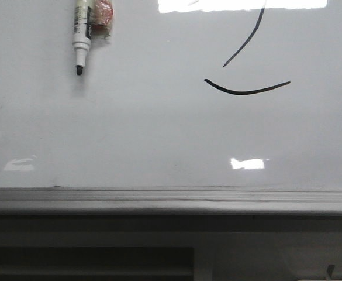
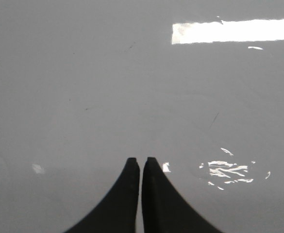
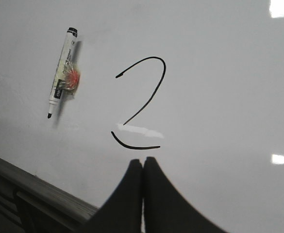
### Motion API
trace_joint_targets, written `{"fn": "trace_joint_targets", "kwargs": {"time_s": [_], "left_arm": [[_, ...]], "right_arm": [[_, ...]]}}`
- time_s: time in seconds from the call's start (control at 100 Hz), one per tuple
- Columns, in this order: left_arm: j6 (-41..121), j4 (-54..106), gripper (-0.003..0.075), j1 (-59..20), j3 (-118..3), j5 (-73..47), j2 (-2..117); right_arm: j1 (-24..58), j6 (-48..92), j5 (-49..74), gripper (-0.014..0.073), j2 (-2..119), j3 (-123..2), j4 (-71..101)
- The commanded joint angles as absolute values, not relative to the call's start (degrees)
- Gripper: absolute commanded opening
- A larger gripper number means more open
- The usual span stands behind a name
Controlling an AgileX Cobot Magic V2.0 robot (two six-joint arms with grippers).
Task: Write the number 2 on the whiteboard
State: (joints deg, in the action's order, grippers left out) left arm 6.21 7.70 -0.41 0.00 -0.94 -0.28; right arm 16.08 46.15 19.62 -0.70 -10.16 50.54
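A number 2 [image 3: 141, 106] in thin black strokes is being shown on the glossy, pale grey whiteboard [image 1: 159, 134], its curved base stroke slightly detached from the slanted line. A white marker [image 1: 81, 38] with small, unreadable black print is lying well to its side, uncapped. Bright light patches are being reflected. The left gripper [image 2: 141, 161] and right gripper [image 3: 143, 161] are being kept pressed together, empty.

Below the grey rail [image 1: 171, 201], a dark recessed panel [image 1: 89, 260] is seen; bright ceiling-light glare [image 1: 241, 4] is reflected above it.
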Motion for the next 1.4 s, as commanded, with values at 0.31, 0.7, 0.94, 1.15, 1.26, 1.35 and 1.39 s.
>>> {"fn": "trace_joint_targets", "kwargs": {"time_s": [0.31,0.7,0.94,1.15,1.26,1.35,1.39], "left_arm": [[5.49,8.07,-0.002,-0.41,0.8,2.83,-1.76],[5.49,8.07,-0.002,-0.41,0.8,2.83,-1.76],[5.49,8.07,-0.002,-0.41,0.8,2.83,-1.76],[5.49,8.07,-0.002,-0.41,0.8,2.83,-1.76],[5.49,8.07,-0.002,-0.41,0.8,2.83,-1.76],[5.49,8.07,-0.002,-0.41,0.8,2.83,-1.76],[5.49,8.07,-0.002,-0.41,0.8,2.83,-1.76]], "right_arm": [[15.64,46.75,16.39,-0.0055,-1.01,-11.65,51.91],[15.64,46.75,14.18,-0.0055,-1.01,-11.28,50.98],[11.64,40.87,9.21,-0.0055,-1.01,-9.32,40.63],[1.44,23.0,8.43,-0.0055,-1.01,-6.69,20.01],[0.61,15.67,7.37,-0.0055,-1.01,-4.28,9.09],[0.61,10.91,4.43,-0.0055,-1.39,-1.34,4.5],[0.61,10.58,2.06,-0.0055,-1.5,0.37,4.0]]}}
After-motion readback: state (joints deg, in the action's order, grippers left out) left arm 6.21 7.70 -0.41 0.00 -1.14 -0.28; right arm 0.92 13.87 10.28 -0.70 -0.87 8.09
